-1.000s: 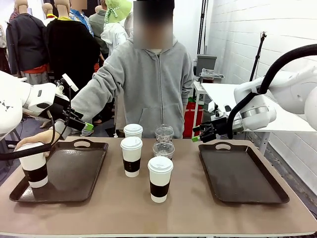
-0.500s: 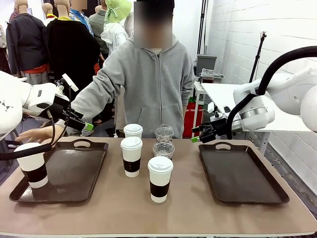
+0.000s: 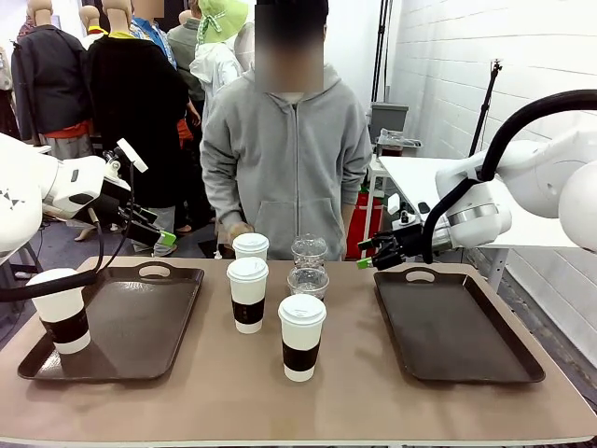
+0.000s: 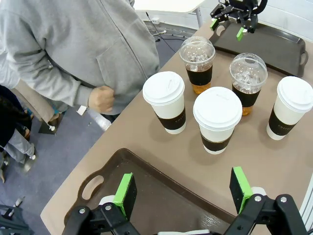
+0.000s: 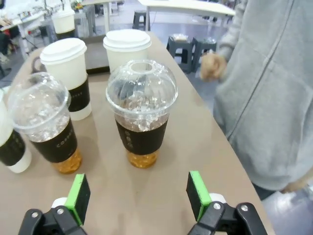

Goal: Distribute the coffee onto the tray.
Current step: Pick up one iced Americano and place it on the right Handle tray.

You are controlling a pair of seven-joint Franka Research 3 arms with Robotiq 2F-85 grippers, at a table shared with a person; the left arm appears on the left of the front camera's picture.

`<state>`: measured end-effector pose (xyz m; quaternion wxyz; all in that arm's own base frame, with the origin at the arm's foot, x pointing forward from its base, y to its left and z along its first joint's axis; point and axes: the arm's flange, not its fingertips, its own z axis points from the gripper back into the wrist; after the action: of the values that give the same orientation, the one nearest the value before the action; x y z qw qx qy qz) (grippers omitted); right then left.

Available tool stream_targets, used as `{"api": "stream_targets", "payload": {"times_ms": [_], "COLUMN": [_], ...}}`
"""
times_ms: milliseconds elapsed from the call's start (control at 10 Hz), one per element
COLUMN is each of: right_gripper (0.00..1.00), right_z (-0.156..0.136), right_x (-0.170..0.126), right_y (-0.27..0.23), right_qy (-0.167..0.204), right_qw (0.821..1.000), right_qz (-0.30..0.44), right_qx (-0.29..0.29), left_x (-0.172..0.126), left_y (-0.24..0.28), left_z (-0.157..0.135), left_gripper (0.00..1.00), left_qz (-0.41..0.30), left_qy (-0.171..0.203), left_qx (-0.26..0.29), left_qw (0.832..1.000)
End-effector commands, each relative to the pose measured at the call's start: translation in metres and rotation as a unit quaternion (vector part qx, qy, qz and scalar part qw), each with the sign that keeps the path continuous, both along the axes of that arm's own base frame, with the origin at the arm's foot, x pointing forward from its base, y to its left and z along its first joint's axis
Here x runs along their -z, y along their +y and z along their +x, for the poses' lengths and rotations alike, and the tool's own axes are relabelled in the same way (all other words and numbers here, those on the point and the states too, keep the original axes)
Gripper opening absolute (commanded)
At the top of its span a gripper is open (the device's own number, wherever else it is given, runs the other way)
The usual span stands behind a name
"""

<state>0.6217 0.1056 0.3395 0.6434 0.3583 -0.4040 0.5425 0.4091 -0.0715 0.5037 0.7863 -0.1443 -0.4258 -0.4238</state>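
One sleeved white paper cup stands on the left tray. Three more stand mid-table beside two dome-lidded clear cups of amber drink. My left gripper hovers open over the left tray's far end; in its wrist view the left gripper holds nothing, with the cups ahead. My right gripper hangs open beside the right tray. The right gripper faces a dome cup, a short way off.
A person in a grey hoodie stands at the far edge, one hand just behind the farthest paper cup. The right tray holds nothing. Bare tabletop lies in front of the cups.
The person let go of the cup on the left tray and drew the arm back to the body. My right gripper edged slightly left.
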Motion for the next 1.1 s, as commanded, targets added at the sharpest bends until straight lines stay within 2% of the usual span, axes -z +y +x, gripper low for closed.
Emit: {"api": "stream_targets", "payload": {"times_ms": [0, 200, 1000], "right_gripper": [1.0, 1.0, 1.0], "right_z": [0.017, 0.022, 0.037], "right_x": [0.012, 0.021, 0.065], "right_y": [0.012, 0.021, 0.052], "right_qy": [-0.017, -0.026, -0.017], "right_qw": [0.999, 0.999, 0.997], "right_qz": [0.032, 0.031, 0.072], "right_qx": [-0.016, -0.018, -0.038], "left_x": [0.0, 0.0, 0.0], "left_y": [0.001, 0.001, 0.001], "left_z": [0.0, 0.0, 0.0], "left_gripper": [1.0, 1.0, 1.0], "left_qz": [-0.003, -0.003, -0.003], "left_qy": [0.002, 0.002, 0.002], "left_qx": [0.001, 0.001, 0.001], "left_qw": [1.0, 1.0, 1.0]}}
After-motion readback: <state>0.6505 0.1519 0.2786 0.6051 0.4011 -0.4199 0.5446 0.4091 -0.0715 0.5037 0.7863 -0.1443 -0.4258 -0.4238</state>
